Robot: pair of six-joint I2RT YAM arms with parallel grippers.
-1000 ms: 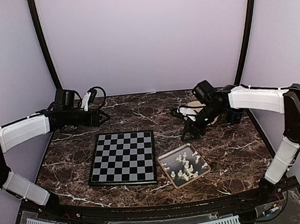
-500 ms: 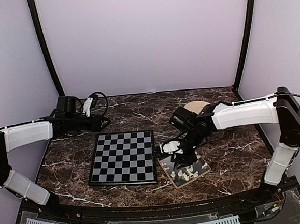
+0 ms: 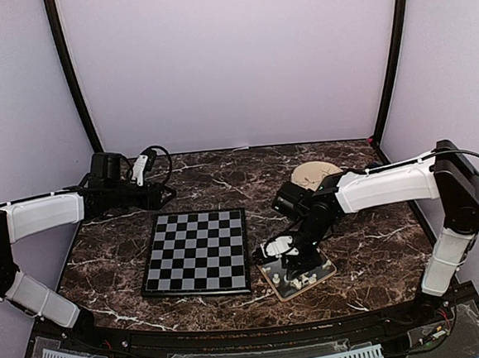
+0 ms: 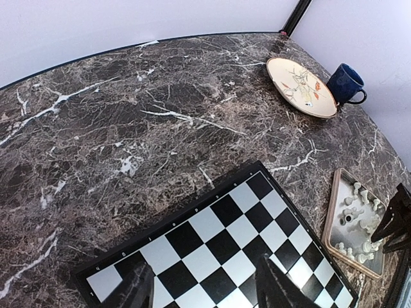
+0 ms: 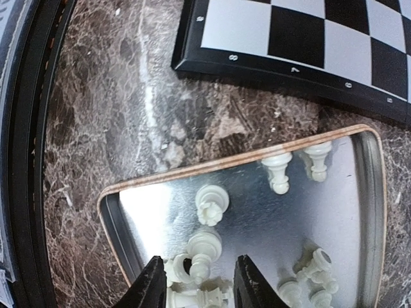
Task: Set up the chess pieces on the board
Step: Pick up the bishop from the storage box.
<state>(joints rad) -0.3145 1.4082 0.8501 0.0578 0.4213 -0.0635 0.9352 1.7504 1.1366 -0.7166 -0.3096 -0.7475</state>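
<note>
Counter (image 3: 223, 176) of dark brown marble with white veins carries everything. Both white-sleeved arms reach over it: the left arm (image 3: 43, 213) stretches along the far left, and the right arm (image 3: 385, 186) bends in from the right and down toward the middle.

The board (image 3: 197, 252), black and light-grey checks inside a thin black border, lies flat at the near centre. Just beside its right edge sits the square metal tray (image 5: 212, 168) with a pale rim, turned at a slight angle to the board. Farther back on the right are a round beige plate (image 4: 300, 86) and, touching or nearly touching its right side, a dark blue mug (image 4: 345, 83).

The left end effector (image 4: 205, 289) hangs above the far edge of the board with its two fingers spread wide, holding nothing. The right end effector (image 5: 196, 282) is lowered into the near part of the tray, its fingers apart on either side of a small cluster of pieces, with a gap showing on each side.

The chess pieces (image 5: 211, 204), tiny and cream-white, are all in the tray, some upright and some lying on their sides.
</note>
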